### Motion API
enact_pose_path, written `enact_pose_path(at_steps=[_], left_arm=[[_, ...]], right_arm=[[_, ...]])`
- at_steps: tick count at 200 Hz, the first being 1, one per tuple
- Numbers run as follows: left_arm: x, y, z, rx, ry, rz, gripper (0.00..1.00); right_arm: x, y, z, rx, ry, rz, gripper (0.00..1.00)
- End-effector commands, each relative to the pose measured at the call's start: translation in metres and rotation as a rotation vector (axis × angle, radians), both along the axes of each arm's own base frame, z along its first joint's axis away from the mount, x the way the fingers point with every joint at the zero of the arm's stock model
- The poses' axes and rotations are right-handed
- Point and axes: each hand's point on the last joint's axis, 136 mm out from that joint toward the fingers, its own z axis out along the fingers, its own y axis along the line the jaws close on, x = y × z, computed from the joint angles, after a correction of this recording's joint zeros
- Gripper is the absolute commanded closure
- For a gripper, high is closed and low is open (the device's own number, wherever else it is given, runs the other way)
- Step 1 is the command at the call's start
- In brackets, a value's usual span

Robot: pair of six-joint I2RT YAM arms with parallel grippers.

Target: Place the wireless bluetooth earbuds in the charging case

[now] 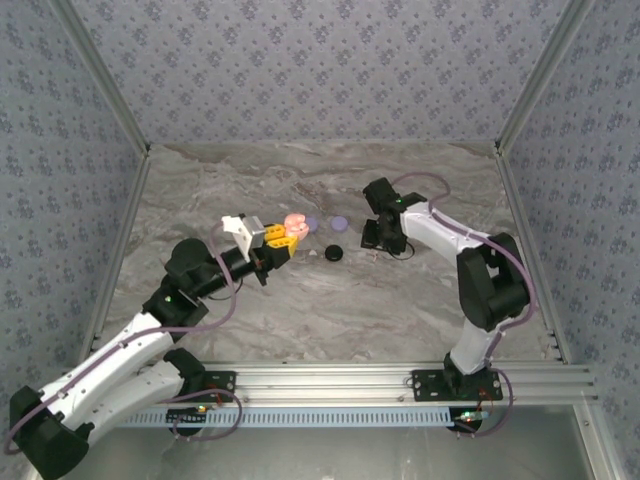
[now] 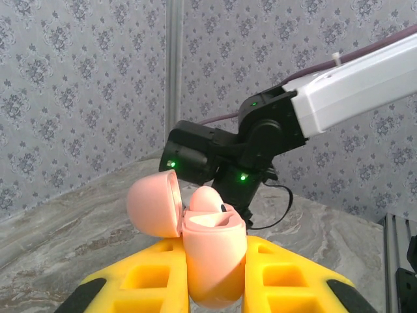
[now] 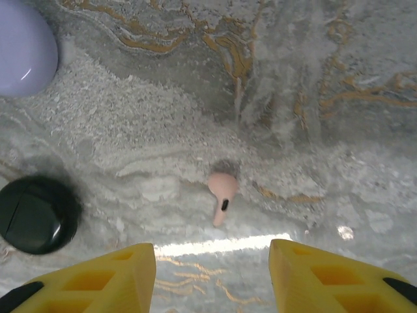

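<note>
My left gripper [image 2: 215, 287] is shut on a pale pink charging case [image 2: 214, 251], held off the table with its lid [image 2: 151, 205] swung open to the left. One pale pink earbud [image 2: 207, 199] sits in the case. From above, that case [image 1: 294, 224] shows at the tips of the left gripper [image 1: 281, 236]. A second pale pink earbud [image 3: 222, 194] lies loose on the marble table, stem toward the camera. My right gripper [image 3: 212, 261] hovers just short of it, open, with nothing between its yellow fingers [image 3: 111, 277]. The top view places the right gripper [image 1: 384, 238] right of the cases.
A black round case [image 3: 36, 215] lies left of the loose earbud, and a purple case [image 3: 23, 49] sits farther off at the upper left. The top view has two purple cases [image 1: 312, 224] [image 1: 340, 222] and the black case [image 1: 333, 253] between the grippers. Patterned walls enclose the table.
</note>
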Motion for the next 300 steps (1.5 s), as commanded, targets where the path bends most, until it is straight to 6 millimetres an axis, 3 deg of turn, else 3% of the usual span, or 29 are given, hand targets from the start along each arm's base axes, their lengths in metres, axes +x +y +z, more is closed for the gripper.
enact_pose_path(at_steps=[1,99,217,300], left_arm=[[-0.006,0.003,0.008,-0.007,-0.034,-0.008,1.0],[-0.012,0.008,0.008,-0.002,-0.038,-0.004,1.0],[-0.012,0.01,0.002,0.011,-0.019,0.005,1.0],[-0.011,0.011,0.001,0.016,-0.013,0.011,1.0]], right_arm=[[0.012,0.0,-0.004,-0.018,0.002,-0.013,0.5],[0.019,-0.003,-0.04,-0.06,0.082,-0.024,0.55],[0.012,-0.003,-0.066,-0.078,0.141,0.011,0.66],[0.005,0.0,-0.058,-0.097,0.142,0.051,0.76]])
